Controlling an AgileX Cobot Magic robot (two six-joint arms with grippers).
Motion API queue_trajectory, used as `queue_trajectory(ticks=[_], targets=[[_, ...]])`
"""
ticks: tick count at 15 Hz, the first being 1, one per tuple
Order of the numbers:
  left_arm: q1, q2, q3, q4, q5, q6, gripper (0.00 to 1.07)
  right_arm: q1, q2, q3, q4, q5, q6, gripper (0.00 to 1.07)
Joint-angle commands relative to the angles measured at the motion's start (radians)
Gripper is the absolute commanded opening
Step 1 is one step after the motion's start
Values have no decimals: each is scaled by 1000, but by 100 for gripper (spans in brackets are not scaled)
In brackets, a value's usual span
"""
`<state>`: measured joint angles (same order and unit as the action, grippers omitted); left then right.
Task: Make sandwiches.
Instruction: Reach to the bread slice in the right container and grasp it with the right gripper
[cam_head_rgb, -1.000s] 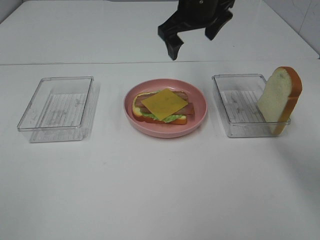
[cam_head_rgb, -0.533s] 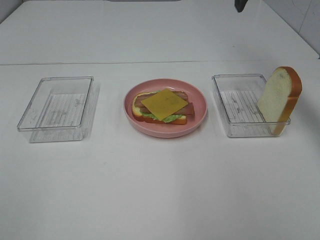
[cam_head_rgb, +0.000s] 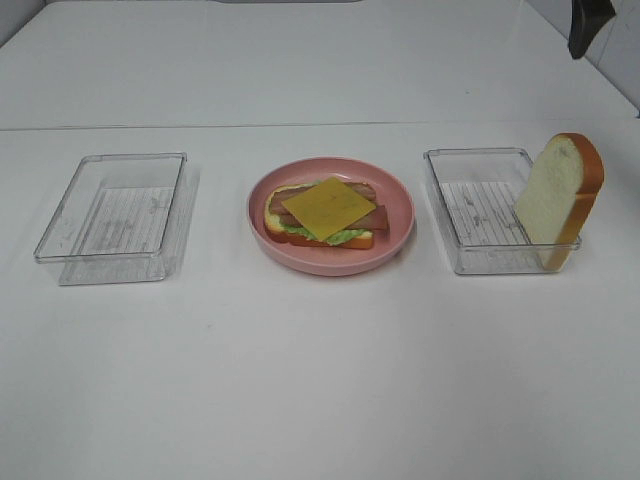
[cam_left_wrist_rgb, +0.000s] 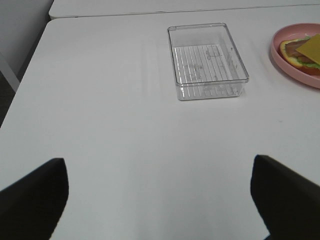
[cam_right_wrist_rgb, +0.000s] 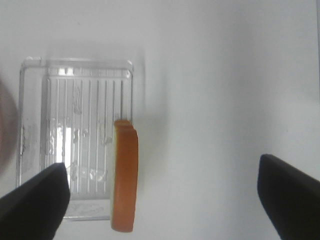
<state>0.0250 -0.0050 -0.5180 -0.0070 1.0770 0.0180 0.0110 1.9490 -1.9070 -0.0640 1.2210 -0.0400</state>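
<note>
Bread slice (cam_head_rgb: 561, 198) standing on edge in right tray (cam_head_rgb: 480, 215), open-faced sandwich (cam_head_rgb: 326, 214) waiting on pink plate (cam_head_rgb: 395, 190). Likely light, spongy; best pinched across broad faces. Right gripper (cam_right_wrist_rgb: 160, 192) and left gripper (cam_left_wrist_rgb: 160, 192) spread wide, empty.

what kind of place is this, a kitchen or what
Probably a robot test bench, not a kitchen: a bare white table, toy food on a pink plate, clear trays, and a gripper above a bread slice.
</note>
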Motion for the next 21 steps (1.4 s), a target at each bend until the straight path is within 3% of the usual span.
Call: queue_trajectory(ticks=[1,3,5,10,21], targets=[[3,-17,0,-3,-4,-2,91,-15,-3,73,10,50,-5,99],[3,-17,0,-3,-4,-2,91,-16,-3,160,45,-5,-13,99],[3,-17,0,-3,-4,-2,91,-16,-3,180,64,-18,-17,99],[3,-17,0,-3,-4,-2,91,-16,23,183,143,-36,-57,99],[3,-17,0,-3,-4,-2,91,-16,174,183,143,-92,-57,99]])
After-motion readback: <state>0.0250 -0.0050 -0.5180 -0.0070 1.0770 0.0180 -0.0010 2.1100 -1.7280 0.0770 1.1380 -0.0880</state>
